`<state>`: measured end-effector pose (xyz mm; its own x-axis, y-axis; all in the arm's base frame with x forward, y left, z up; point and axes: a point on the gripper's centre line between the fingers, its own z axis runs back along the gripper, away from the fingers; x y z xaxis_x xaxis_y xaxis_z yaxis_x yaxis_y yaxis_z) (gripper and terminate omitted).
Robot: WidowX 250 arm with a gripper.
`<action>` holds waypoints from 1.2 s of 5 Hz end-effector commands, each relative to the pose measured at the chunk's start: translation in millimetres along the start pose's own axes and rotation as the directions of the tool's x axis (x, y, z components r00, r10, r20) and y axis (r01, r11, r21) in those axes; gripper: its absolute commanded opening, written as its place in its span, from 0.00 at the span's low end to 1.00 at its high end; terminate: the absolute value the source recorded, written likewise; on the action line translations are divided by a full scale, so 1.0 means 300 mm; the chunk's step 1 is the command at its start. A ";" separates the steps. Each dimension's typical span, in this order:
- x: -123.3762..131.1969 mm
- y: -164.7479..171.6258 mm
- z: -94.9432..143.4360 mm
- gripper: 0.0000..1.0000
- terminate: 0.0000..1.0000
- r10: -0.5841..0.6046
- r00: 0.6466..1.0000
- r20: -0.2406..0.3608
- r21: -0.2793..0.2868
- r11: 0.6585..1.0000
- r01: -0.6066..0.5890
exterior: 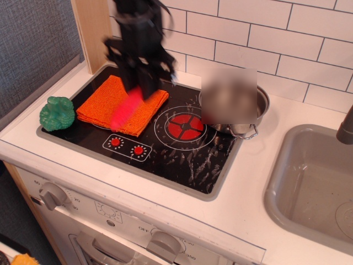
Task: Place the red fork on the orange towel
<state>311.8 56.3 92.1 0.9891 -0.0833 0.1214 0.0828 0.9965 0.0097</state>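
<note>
Currently, in the single overhead view of the toy stove, the job looks mostly carried through its transport stage but not finished: the red fork (126, 113) shows as a blurred red-pink streak over the orange towel (105, 105), which lies on the cooktop (187, 157) at about ten o'clock from the red burner ring (186, 127). Whether the handle's low end already touches the cloth cannot be told from the blur. What seems left, as a judgement, is to lower if needed, release, and back away. The gripper (138, 88) is a dark smeared mass at about one o'clock from the fork, with the fork running down from it toward seven o'clock; the silver tined head is hidden inside that dark blur. The fork appears pinched in the fingers, since it hangs from them at a slant, though the fingertips themselves are too blurred to make out. Over at nine o'clock from the towel sits the green knobbly toy (57, 113), just beside the cloth's left corner and apart from the fork. At three o'clock from the burner stands the steel pot (248, 124), partly masked by a grey blurred patch, well apart from the gripper.
</note>
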 end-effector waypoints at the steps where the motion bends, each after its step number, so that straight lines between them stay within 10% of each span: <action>1: 0.056 0.143 -0.017 0.00 0.00 0.033 0.999 0.009 0.031 0.999 -0.033; 3: 0.055 0.210 -0.101 0.00 0.00 0.078 0.996 -0.049 0.032 0.997 -0.076; 4: 0.057 0.203 -0.092 1.00 0.00 0.068 0.996 -0.049 0.033 0.997 -0.067; 6: 0.058 0.131 0.075 1.00 0.00 -0.006 0.997 0.074 0.052 0.999 0.002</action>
<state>331.7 90.5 103.8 0.9842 -0.0823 0.1570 0.0765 0.9962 0.0424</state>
